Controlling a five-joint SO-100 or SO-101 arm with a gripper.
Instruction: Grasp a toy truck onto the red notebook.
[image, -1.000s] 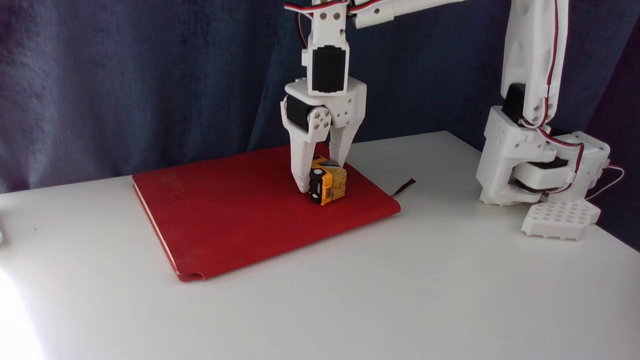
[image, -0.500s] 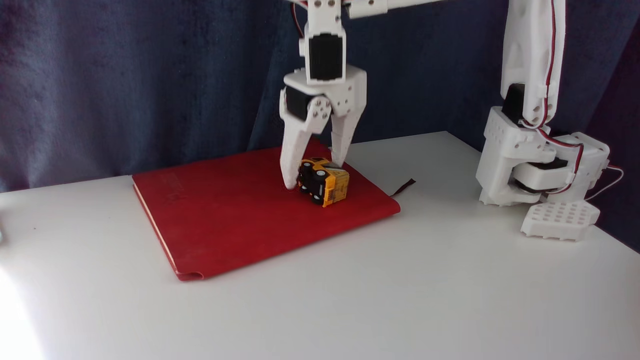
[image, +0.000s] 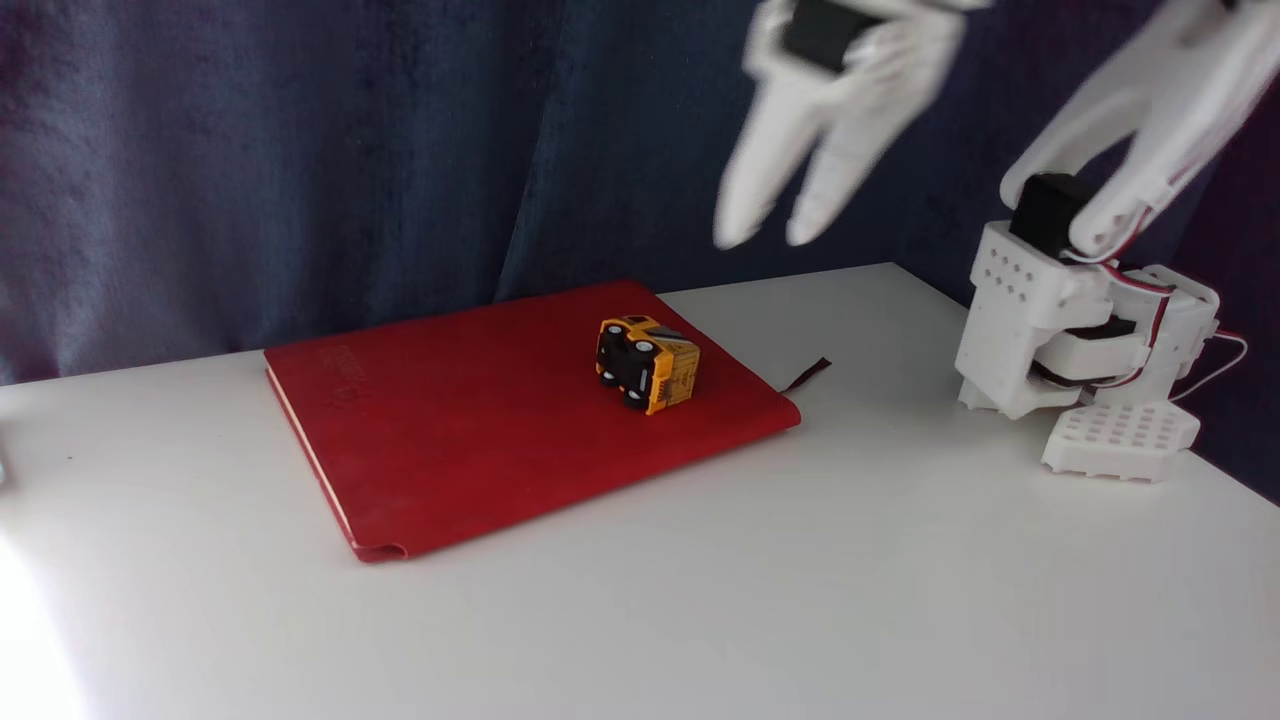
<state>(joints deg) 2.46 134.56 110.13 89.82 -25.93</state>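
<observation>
On the matte red notebook (image: 480, 420) lies the boxy toy truck (image: 647, 364), tipped sideways; above it, the blurred white claw (image: 765, 238) hangs slightly parted, empty.

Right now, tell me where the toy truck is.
In the fixed view, the toy truck lies tipped on its side on the red notebook, near its right-hand far corner. The gripper hangs empty above, further right.

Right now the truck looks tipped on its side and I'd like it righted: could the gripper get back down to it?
Probably yes. The truck lies alone on the notebook, nothing beside or over it. The gripper hangs blurred, up and to the right, fingers slightly apart and empty.
</observation>
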